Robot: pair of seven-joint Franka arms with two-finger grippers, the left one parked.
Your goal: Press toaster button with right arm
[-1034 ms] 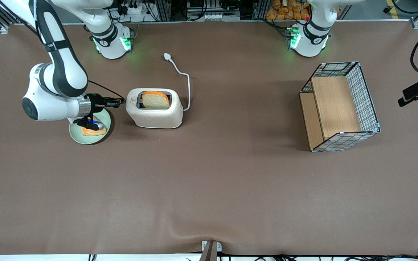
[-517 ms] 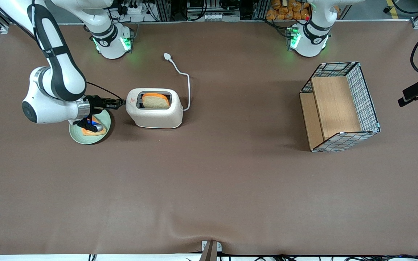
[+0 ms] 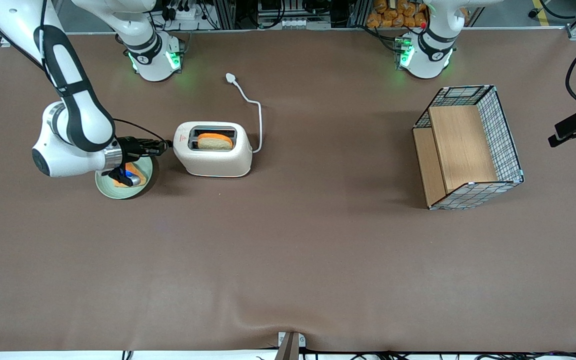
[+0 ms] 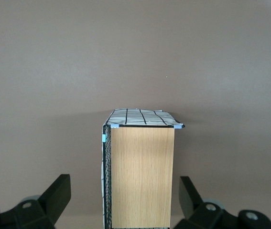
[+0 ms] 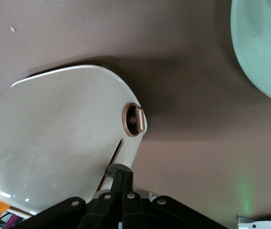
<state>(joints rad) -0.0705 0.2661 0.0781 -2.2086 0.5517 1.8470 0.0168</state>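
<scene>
The cream-white toaster (image 3: 213, 152) stands on the brown table with a slice of bread (image 3: 214, 142) sitting low in its slot. My right arm's gripper (image 3: 167, 144) is at the toaster's narrow end face, level with its upper part. In the right wrist view the fingers (image 5: 121, 174) are shut together and rest against that end face of the toaster (image 5: 54, 129), on the lever slot. The toaster button (image 5: 105, 182) is mostly covered by the fingertips. A round copper dial (image 5: 133, 120) sits on the same end face, apart from the fingers.
A green plate (image 3: 113, 192) with another bread slice (image 3: 135, 175) lies under my wrist, beside the toaster; it also shows in the right wrist view (image 5: 264, 52). The white cord (image 3: 258, 112) runs from the toaster. A wire basket with wooden shelves (image 3: 468, 145) stands toward the parked arm's end.
My gripper has moved down a little along the toaster's end face. The bread has sunk lower into the slot.
</scene>
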